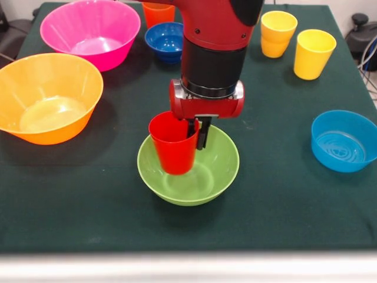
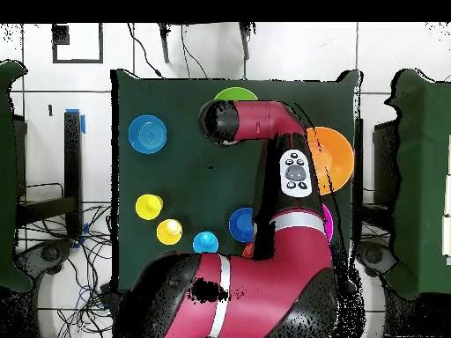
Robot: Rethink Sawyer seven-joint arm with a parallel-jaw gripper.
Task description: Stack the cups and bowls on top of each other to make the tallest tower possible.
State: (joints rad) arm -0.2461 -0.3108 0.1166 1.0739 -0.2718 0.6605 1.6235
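**Red cup held over the green bowl**

In the front view the gripper is clamped on the rim of the red cup, one dark finger outside the wall; the cup hangs upright, mouth up, over the hollow of the green bowl, and whether its base touches the bowl cannot be told. The green bowl sits near the table front edge, at the middle; the yellow-orange bowl lies at the picture's left, with the pink bowl behind it; the dark blue bowl stands beside the pink one, an orange cup just behind it, half hidden by the arm; two yellow cups stand close together at the far right; the light blue bowl sits alone at the right edge. From overhead the arm covers the gripper; a light blue cup stands beside the dark blue bowl.
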